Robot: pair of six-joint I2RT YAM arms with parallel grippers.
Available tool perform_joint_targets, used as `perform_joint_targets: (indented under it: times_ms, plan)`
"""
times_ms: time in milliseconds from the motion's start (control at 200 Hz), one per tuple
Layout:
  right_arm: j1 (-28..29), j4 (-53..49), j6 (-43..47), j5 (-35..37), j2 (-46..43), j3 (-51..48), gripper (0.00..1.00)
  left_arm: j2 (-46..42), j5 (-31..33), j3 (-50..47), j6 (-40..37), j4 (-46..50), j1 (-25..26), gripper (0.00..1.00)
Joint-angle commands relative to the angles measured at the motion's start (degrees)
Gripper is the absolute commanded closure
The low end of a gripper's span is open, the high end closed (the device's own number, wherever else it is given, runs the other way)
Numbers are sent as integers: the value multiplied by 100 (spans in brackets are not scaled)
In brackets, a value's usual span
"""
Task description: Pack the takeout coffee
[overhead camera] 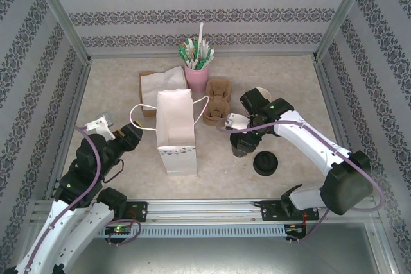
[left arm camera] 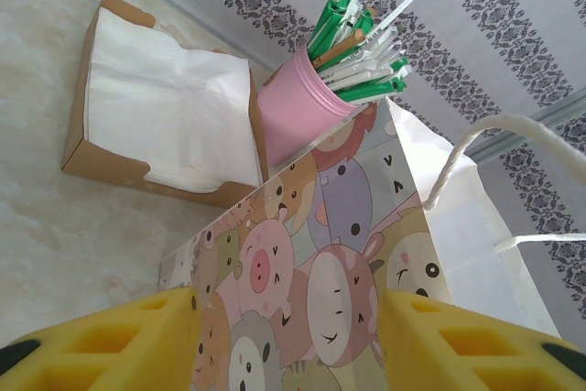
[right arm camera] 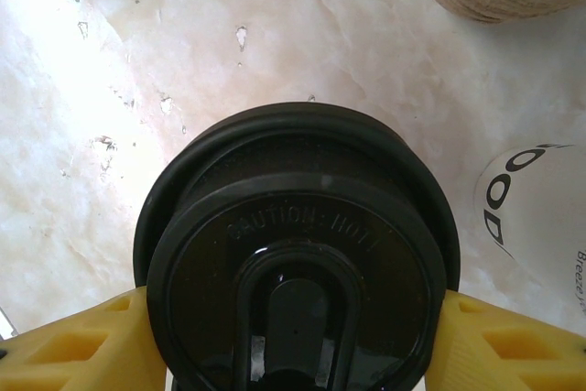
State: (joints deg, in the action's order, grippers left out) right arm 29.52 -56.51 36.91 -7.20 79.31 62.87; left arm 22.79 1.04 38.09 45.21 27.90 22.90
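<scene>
Clasping the black-lidded coffee (right arm camera: 293, 254) with the right fingers (right arm camera: 73, 345), one pressed to each side of it, upright over the counter (right arm camera: 137, 89), right of the bag (overhead camera: 174, 129), just beside a pile of lids (overhead camera: 265, 162) and near the brown carriers (overhead camera: 217, 101). Holding the left fingers (left arm camera: 101, 336) parted and grasping nothing, high by the bag's left side, its cartoon print between them in the wrist view and a cord handle (left arm camera: 513, 130) to the right. Beyond the bag, farther back, a pink pot (left arm camera: 298, 116) of green and white sticks (left arm camera: 357, 43) with a napkin box (left arm camera: 156, 116) just beside it.
</scene>
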Motion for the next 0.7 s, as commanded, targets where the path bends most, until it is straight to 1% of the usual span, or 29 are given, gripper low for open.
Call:
perform_joint_targets:
  times_ms: [0,195,275,325,515,694]
  plan:
    - [99,-1130,226,79,650,-677,38,-31,-69,159,-28,102,58,46]
    - [151,-1035,281,220,644,-634,37,-45,-60,177,-53,136,62,46]
    - [151,-896,235,289,470,-523,36,-57,-49,193,-64,161,57,45]
    - [159,-808,234,263,305,-458,33,-66,-35,191,-69,163,61,45]
    - [151,-428,160,154,-271,-231,31,-69,-58,171,-34,103,57,46]
    - [151,-354,121,148,-408,-192,28,-50,-78,173,-18,80,58,45]
